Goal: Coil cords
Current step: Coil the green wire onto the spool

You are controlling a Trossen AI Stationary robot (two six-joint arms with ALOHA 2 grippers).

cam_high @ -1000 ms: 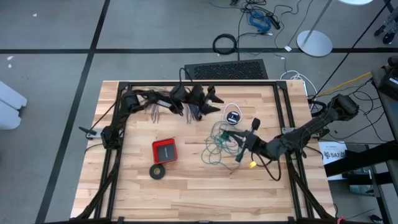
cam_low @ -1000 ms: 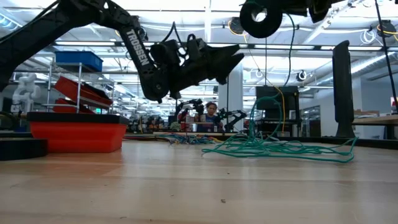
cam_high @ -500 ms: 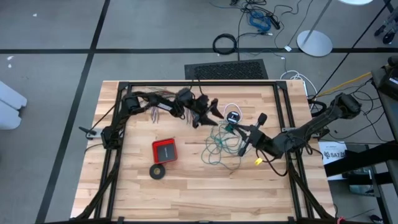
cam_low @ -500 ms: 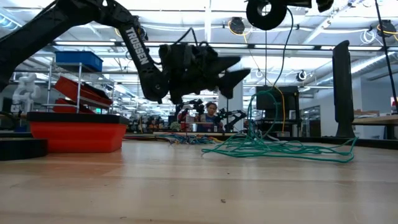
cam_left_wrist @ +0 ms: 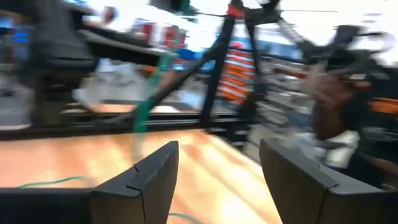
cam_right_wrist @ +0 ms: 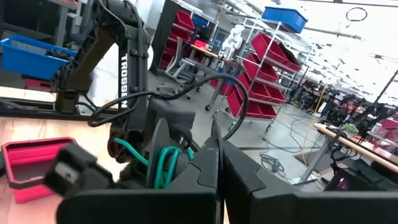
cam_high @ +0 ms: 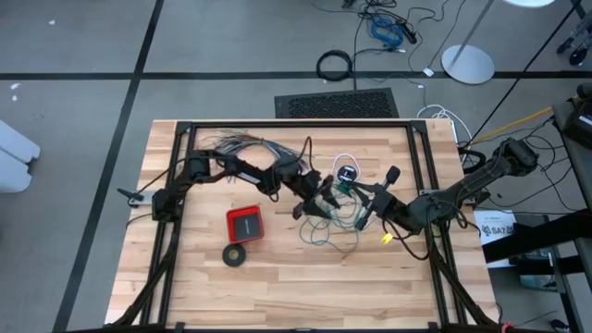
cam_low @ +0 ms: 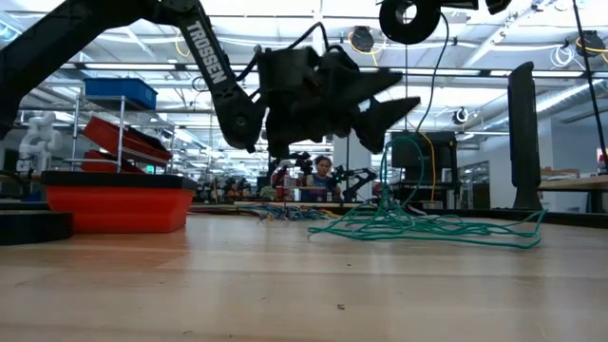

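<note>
The teal-green wire (cam_high: 326,222) lies as a loose tangle on the table's middle right, and some strands (cam_low: 391,161) rise from it to my right gripper (cam_high: 355,194), which is shut. The white cord (cam_high: 343,158) with its black round piece (cam_high: 348,173) lies just beyond the tangle. My left gripper (cam_high: 319,199) hangs open above the tangle's left side, close to the right gripper. Its fingers (cam_left_wrist: 155,177) stand wide apart with nothing between them, and a teal strand (cam_left_wrist: 147,106) shows farther off. My right gripper, pointing level toward the table's left, has a few loops of the teal wire (cam_right_wrist: 165,164) at the side of its shut fingers (cam_right_wrist: 210,163). The fingers hide the exact place of contact. The strands hang down from it to the tangle on the table (cam_low: 418,226).
A fanned bundle of many-coloured wires (cam_high: 239,144) lies at the far left. A red box (cam_high: 245,224) and a black tape ring (cam_high: 234,254) sit left of the tangle. A black frame (cam_high: 296,123) runs around the wooden table (cam_high: 277,287).
My left gripper has swung from the far side, by the many-coloured wires, toward the near side. It has sunk a little and now hangs over the teal tangle, next to the right gripper. The right gripper and the wires have barely moved.
</note>
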